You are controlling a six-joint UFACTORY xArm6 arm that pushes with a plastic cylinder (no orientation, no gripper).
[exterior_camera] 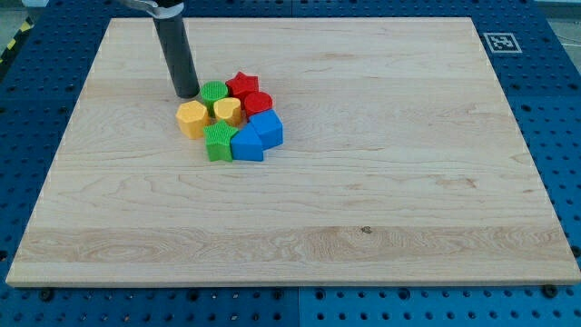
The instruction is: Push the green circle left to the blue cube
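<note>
The green circle (213, 92) sits at the upper left of a tight cluster of blocks on the wooden board (363, 182). My tip (186, 94) stands just left of the green circle, close to it or touching it. The blue cube (267, 128) lies at the cluster's lower right, with a second blue block (247, 144) against its lower left side. A yellow block (227, 111) lies between the green circle and the blue blocks.
Also in the cluster are a red star (241, 84), a red round block (258, 103), a yellow hexagon (192, 118) and a second green block (219, 142). A fiducial marker (500, 42) sits at the board's upper right corner.
</note>
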